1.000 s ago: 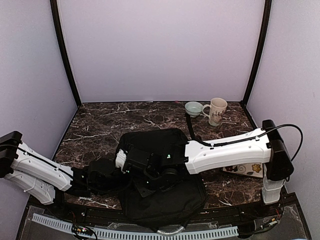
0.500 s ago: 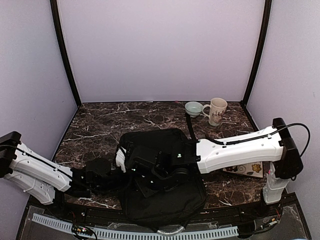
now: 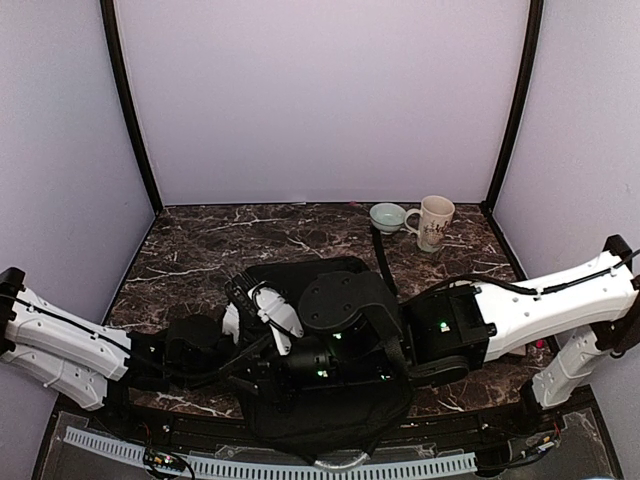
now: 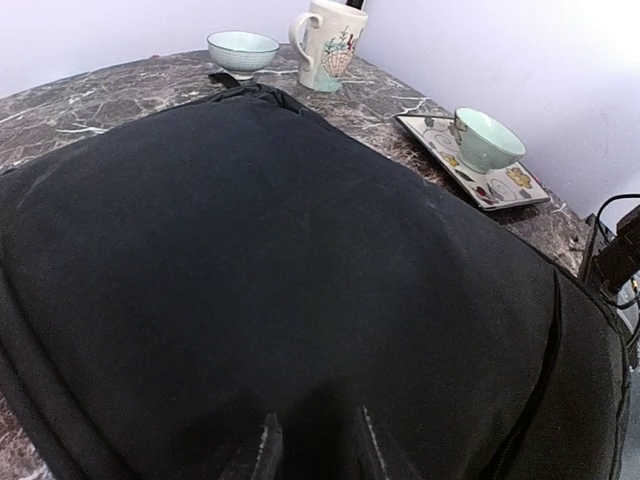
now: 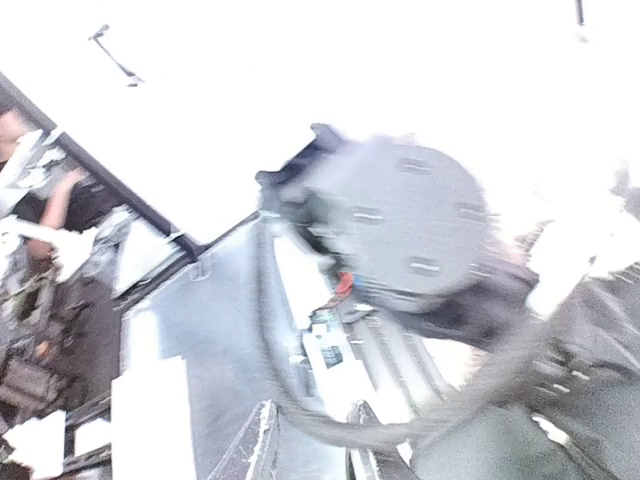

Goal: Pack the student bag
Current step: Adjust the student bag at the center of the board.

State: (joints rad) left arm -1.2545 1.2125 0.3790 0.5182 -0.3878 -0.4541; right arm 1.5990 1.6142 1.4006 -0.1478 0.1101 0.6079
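On the marble table (image 3: 190,250) the student bag (image 3: 330,420) lies on the arms' side of the mug (image 3: 435,222), the left gripper (image 4: 315,450) open over its cloth, while the right gripper (image 5: 310,450), too blurry to tell if open or closed, has just rolled upward, so I think nothing goes in yet.

A robotics lab test booth rather than a lived-in room: plain lavender wall panels (image 3: 320,100) meet at black corner posts (image 3: 128,110) around a marble-patterned table (image 3: 200,250). White robot arms (image 3: 540,305) rise from its near edge, beside a slotted cable duct (image 3: 300,468) (a mug (image 3: 435,222) and bowl (image 3: 387,216) sit near the far right corner).
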